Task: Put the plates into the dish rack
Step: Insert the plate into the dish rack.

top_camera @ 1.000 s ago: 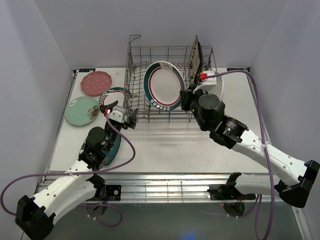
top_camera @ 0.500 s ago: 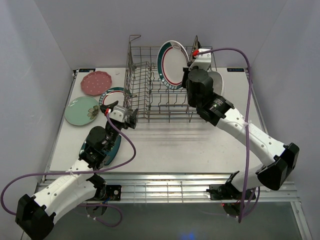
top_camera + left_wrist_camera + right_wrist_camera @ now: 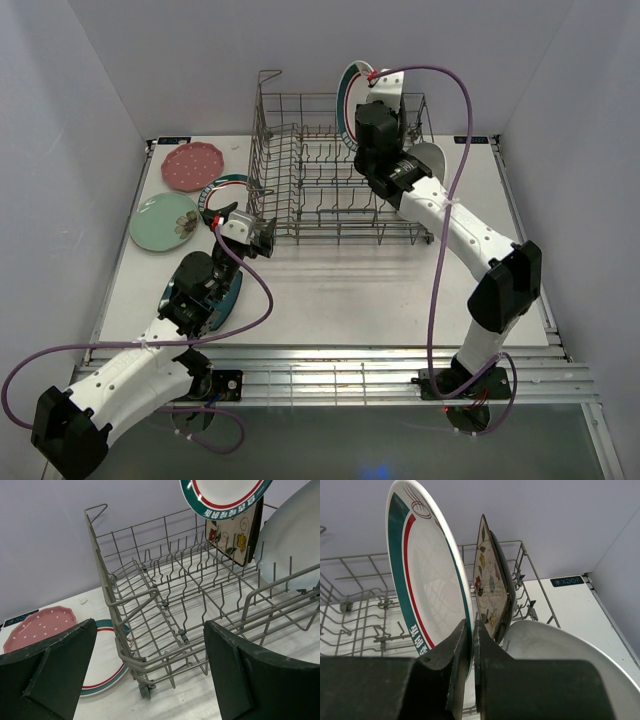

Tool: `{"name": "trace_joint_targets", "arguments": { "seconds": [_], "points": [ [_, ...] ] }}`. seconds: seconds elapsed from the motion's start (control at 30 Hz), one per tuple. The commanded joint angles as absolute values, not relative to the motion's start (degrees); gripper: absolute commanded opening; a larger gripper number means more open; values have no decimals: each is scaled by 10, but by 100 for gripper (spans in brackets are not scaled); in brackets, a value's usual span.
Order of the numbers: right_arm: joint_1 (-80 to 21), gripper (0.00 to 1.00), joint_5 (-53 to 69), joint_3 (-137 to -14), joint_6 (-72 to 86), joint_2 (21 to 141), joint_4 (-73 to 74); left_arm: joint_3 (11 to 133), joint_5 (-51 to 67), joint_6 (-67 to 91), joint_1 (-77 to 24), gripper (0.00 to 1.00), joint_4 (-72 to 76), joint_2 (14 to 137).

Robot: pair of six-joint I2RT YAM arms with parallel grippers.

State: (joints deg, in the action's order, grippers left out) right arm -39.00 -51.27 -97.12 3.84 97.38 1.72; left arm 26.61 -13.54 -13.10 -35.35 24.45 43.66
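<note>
**Student:** What does the right claw hold, and where?

**Instructor:** Its jaws are pinched narrow on the lower rim of a round white plate with a teal-and-red rim. The plate is carried on edge above the back right part of the large grey wire dish rack. Held upright, it can drop into a slot rather than lie flat across the wires.

**Student:** Why so close to the square floral plate?

**Instructor:** That plate stands on edge in the rack. The round plate is held face-parallel just beside it, apparently for the neighbouring slot. A plain white oval plate leans further right; whether it sits inside the rack or against its wall is unclear from these views.

**Student:** And the left claw?

**Instructor:** It is spread wide and empty, poised at the rack's near left corner. On the bench lie a pink dotted plate, a mint green floral plate and a second teal-rimmed round plate. A teal round plate lies partly under the left arm. Judged stage: lowering one plate, with most of the load yet to go in.
</note>
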Motion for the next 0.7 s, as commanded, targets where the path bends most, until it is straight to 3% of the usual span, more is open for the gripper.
{"name": "trace_joint_targets", "arguments": {
  "seconds": [0.0,0.67],
  "points": [
    [-380,8,-578,-1045,3,1011,-61,260,-128,-134,-351,98,251,433],
    [-346,8,-641,-1176,-187,1195,-192,260,-122,-133,-351,98,251,444]
  ]
}}
